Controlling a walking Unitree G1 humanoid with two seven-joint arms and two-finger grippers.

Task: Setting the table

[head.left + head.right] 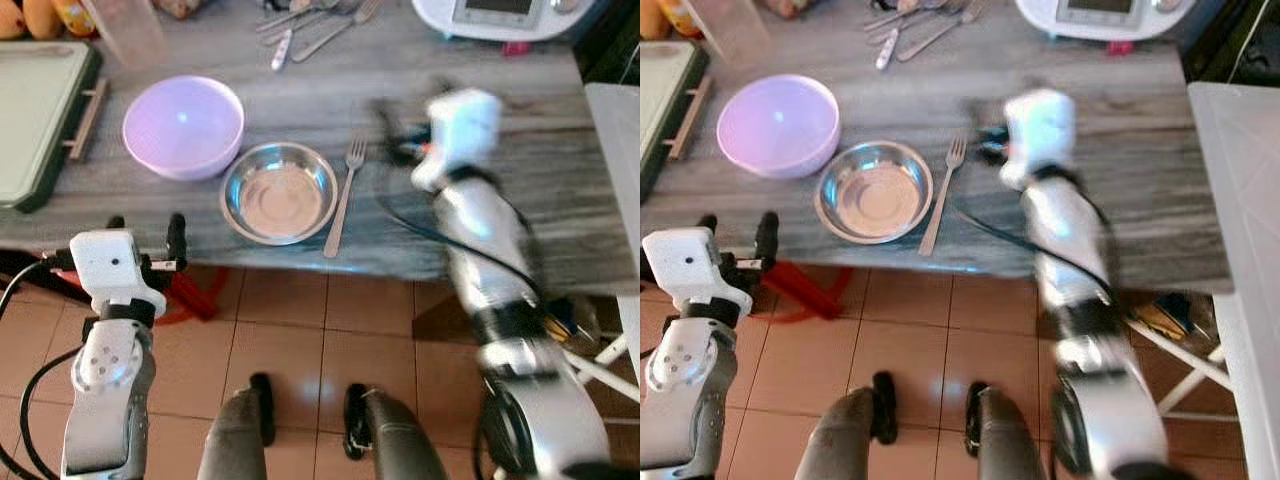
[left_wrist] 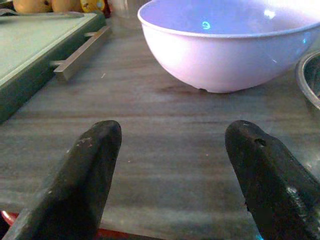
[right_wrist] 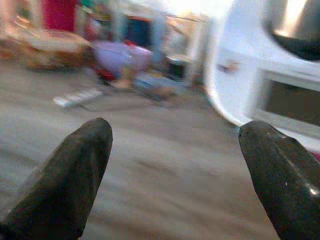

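Observation:
A lilac bowl (image 1: 183,125) stands on the grey wooden table (image 1: 520,190). Right of it, near the front edge, sits a steel bowl (image 1: 279,192). A fork (image 1: 345,195) lies just right of the steel bowl. My left gripper (image 1: 146,230) hovers at the table's front edge, in front of the lilac bowl (image 2: 225,45); it is open with nothing between its fingers (image 2: 85,175). My right gripper (image 1: 392,135) is blurred over the table, right of the fork. In the right wrist view it is open and empty, with its fingers (image 3: 70,170) wide apart.
Loose cutlery (image 1: 310,25) lies at the table's back, beside a white appliance (image 1: 500,15). A green board with a handle (image 1: 35,120) lies at the left, with fruit (image 1: 30,18) behind it. A white surface (image 1: 1240,250) stands to the right. Below are tiled floor, a red object (image 1: 190,295) and my feet.

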